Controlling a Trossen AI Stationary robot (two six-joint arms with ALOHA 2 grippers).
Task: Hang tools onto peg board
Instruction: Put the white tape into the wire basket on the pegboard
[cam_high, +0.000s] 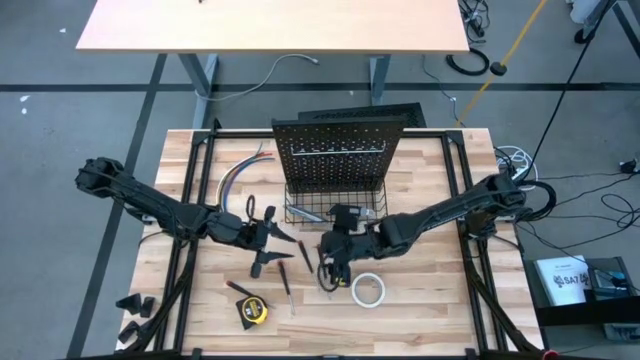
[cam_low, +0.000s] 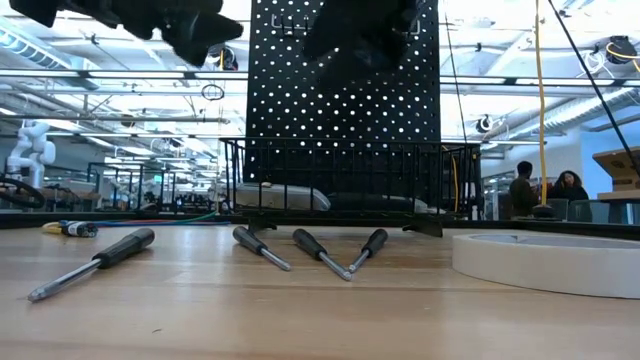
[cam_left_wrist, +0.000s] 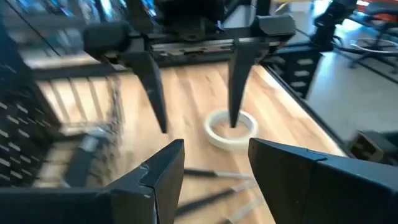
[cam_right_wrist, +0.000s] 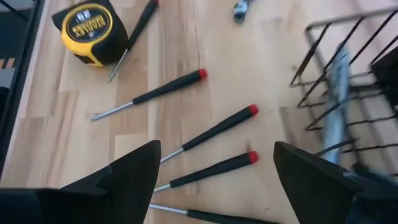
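Observation:
The black peg board (cam_high: 338, 150) stands upright at the table's far middle, with a wire basket (cam_high: 305, 210) along its foot. A grey utility knife (cam_low: 285, 196) lies in the basket. Several slim screwdrivers (cam_right_wrist: 149, 93) with red-ended handles lie flat on the table in front of the basket. A white tape roll (cam_high: 368, 290) and a yellow-black tape measure (cam_high: 250, 312) lie nearer the front. My left gripper (cam_high: 280, 250) is open and empty above the screwdrivers' left side. My right gripper (cam_high: 326, 258) is open and empty above them, facing the left one.
A bundle of coloured cables (cam_high: 240, 175) lies left of the peg board. Black frame rails (cam_high: 190, 200) run along both sides of the table. A pale desk (cam_high: 270, 25) stands behind the table. People sit far off in the room (cam_low: 545, 190).

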